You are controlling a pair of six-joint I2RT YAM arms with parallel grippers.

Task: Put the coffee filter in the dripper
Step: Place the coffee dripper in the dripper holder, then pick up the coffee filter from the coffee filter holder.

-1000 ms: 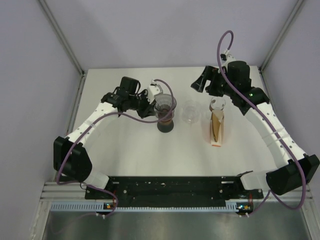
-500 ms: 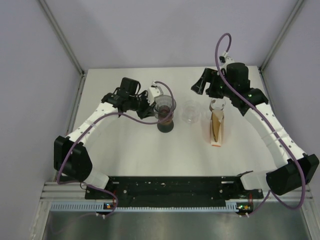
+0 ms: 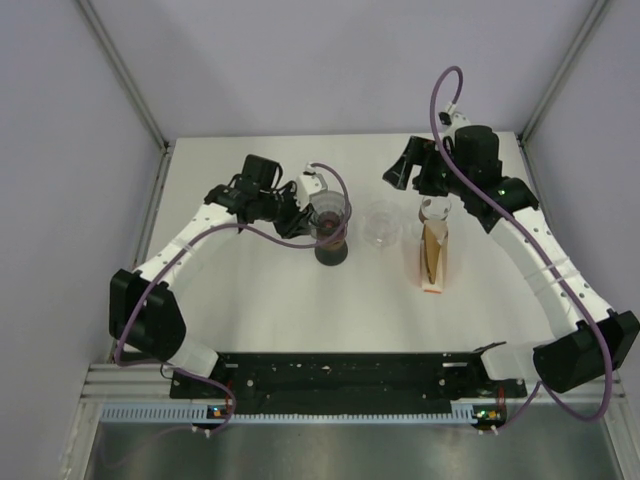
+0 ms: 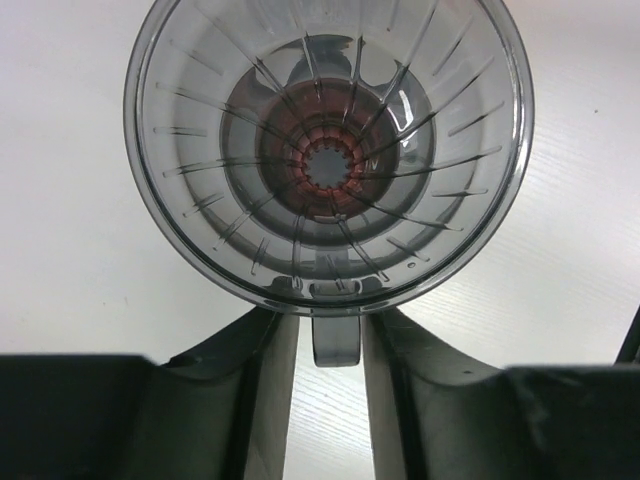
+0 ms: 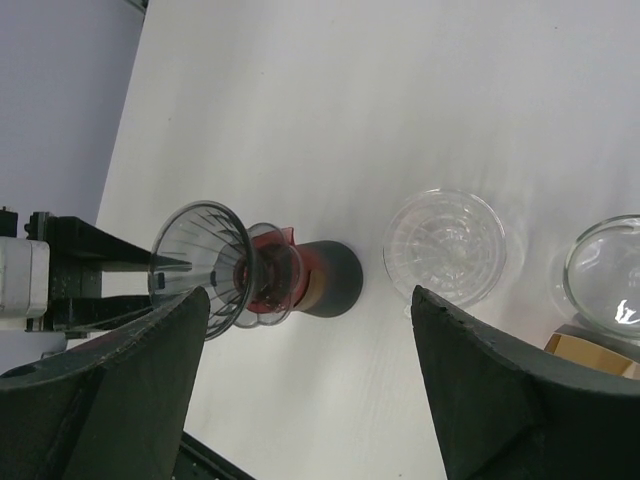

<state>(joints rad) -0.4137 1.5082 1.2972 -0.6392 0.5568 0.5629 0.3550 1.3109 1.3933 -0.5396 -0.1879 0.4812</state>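
Note:
The smoky, ribbed dripper (image 3: 330, 212) sits on a red and black server (image 3: 332, 250) at mid-table. It fills the left wrist view (image 4: 328, 150) and shows in the right wrist view (image 5: 200, 265). My left gripper (image 3: 311, 205) is at its left side, fingers opening on either side of the handle tab (image 4: 336, 345). The brown coffee filters (image 3: 432, 252) stand in a holder to the right; only a corner of them shows in the right wrist view (image 5: 590, 355). My right gripper (image 3: 400, 168) is open and empty, above and behind the filters, jaws wide (image 5: 310, 295).
A clear glass dripper (image 3: 382, 225) stands between the server and the filter holder, also seen in the right wrist view (image 5: 445, 245). A second clear glass piece (image 3: 435, 208) sits at the holder's far end. Enclosure walls border the white table.
The left gripper has opened slightly. The right arm has barely moved.

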